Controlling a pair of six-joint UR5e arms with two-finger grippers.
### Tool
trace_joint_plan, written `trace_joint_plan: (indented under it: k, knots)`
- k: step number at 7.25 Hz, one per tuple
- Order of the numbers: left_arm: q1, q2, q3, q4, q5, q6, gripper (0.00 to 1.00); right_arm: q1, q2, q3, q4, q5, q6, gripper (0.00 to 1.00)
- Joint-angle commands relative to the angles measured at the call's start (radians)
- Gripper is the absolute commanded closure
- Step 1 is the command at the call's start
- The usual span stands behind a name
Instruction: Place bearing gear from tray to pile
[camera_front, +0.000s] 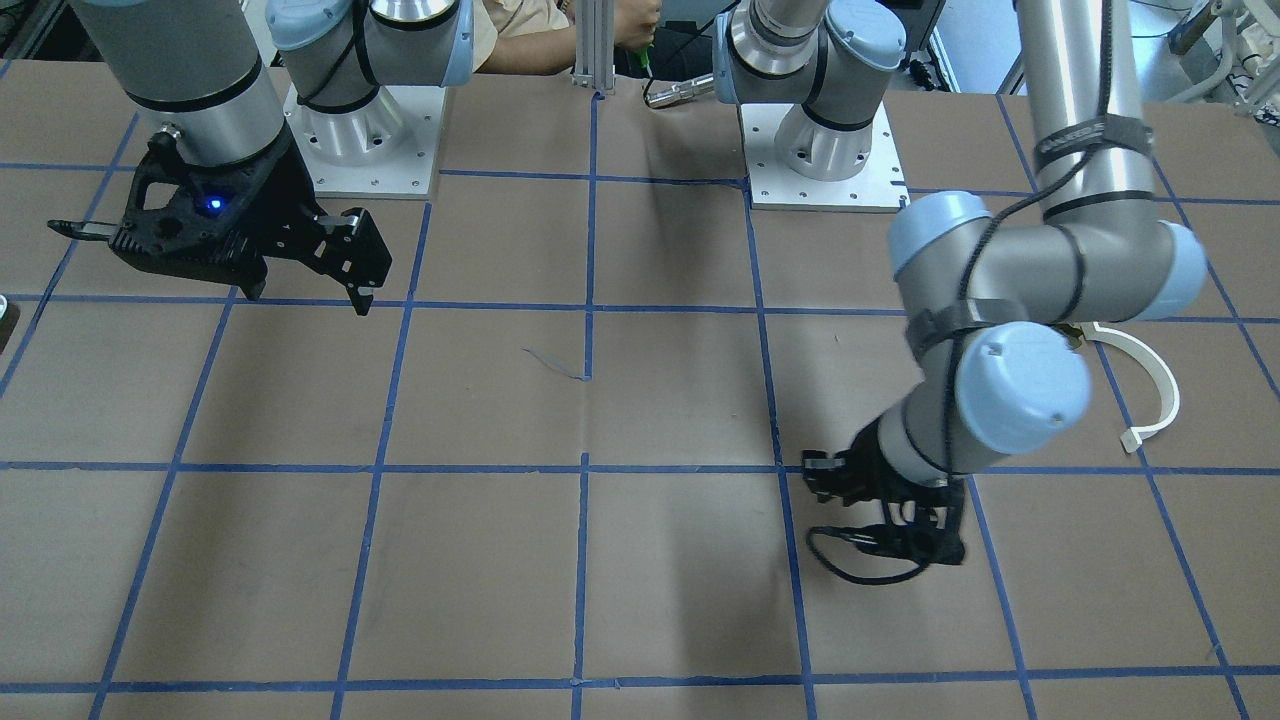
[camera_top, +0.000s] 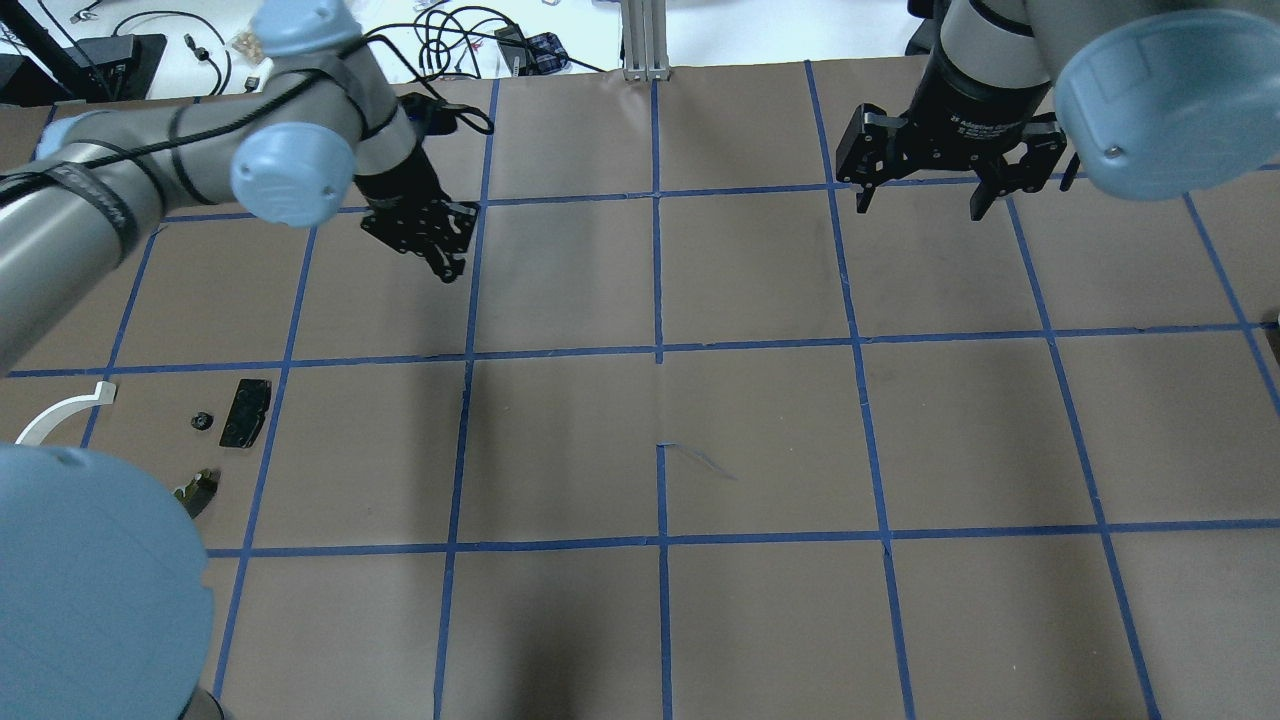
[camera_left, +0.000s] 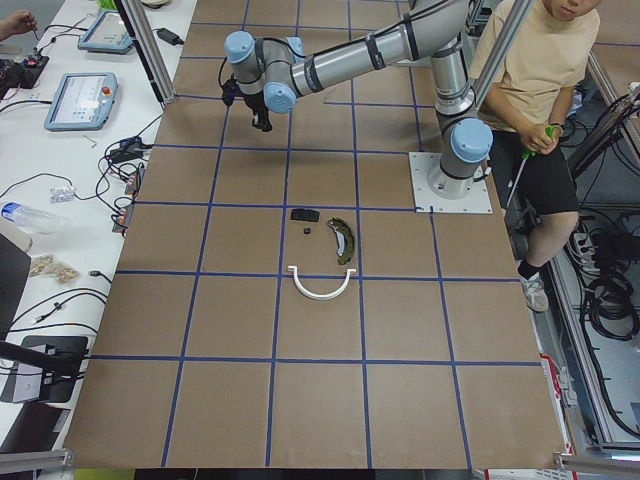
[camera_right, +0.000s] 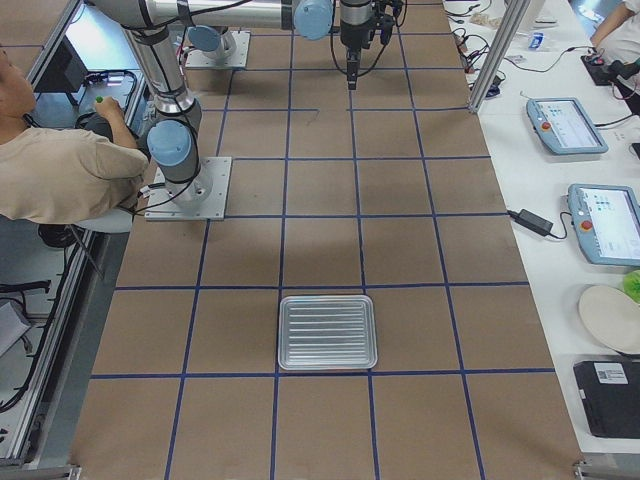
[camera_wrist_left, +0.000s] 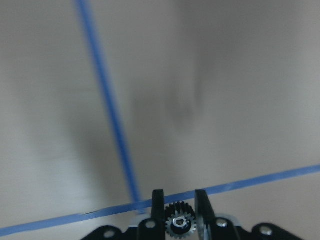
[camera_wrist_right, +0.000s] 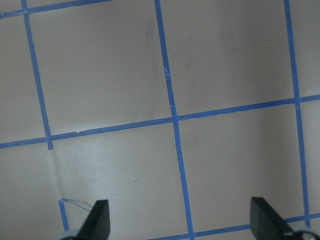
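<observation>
- Carrying looks like the step in hand. The left gripper (camera_wrist_left: 179, 196) pinches a small toothed gear (camera_wrist_left: 179, 221) between its fingertips, above the bare table (camera_top: 760, 440) near the far edge of its left half.
- The pile (camera_left: 343, 240) lies nearer the robot's edge, toward the table's left end. It holds a white arc (camera_top: 60, 415), a black pad (camera_top: 245, 412), a small dark round part (camera_top: 201, 421) and a brake shoe (camera_top: 197, 492) half hidden by an arm joint (camera_top: 90, 580).
- The tray (camera_right: 327, 332) sits well apart, toward the right end, and looks empty.
- The right gripper (camera_top: 920, 205) hangs spread wide, holding nothing.
- The next move, I judge, is to bring the gear back toward the pile. It should be lowered close to the table beside the pad before the gripper opens, since a round gear may roll.
</observation>
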Motion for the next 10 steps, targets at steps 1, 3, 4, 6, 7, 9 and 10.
trace_joint_plan:
  k: [1, 3, 4, 6, 7, 9, 10]
  knots:
    - [0.210, 0.000, -0.004, -0.015, 0.085, 0.204, 1.00, 0.000, 0.000, -0.001, 0.000, 0.001, 0.000, 0.00]
    - [0.368, -0.011, -0.022, -0.016, 0.091, 0.320, 1.00, 0.000, 0.002, -0.001, -0.002, 0.001, 0.000, 0.00]
    - [0.413, -0.017, -0.041, -0.012, 0.091, 0.359, 1.00, 0.000, 0.002, -0.001, 0.000, 0.001, 0.000, 0.00]
    - [0.485, -0.019, -0.105, 0.014, 0.100, 0.416, 1.00, 0.000, 0.002, 0.000, 0.000, 0.001, 0.000, 0.00]
    - [0.502, -0.019, -0.136, 0.039, 0.106, 0.427, 1.00, 0.000, 0.002, 0.000, 0.000, 0.001, -0.002, 0.00]
    - [0.533, -0.008, -0.174, 0.059, 0.125, 0.452, 1.00, 0.000, 0.002, 0.000, 0.000, 0.001, -0.002, 0.00]
    - [0.533, -0.001, -0.199, 0.062, 0.125, 0.452, 1.00, 0.000, 0.002, 0.000, 0.000, 0.001, -0.002, 0.00]
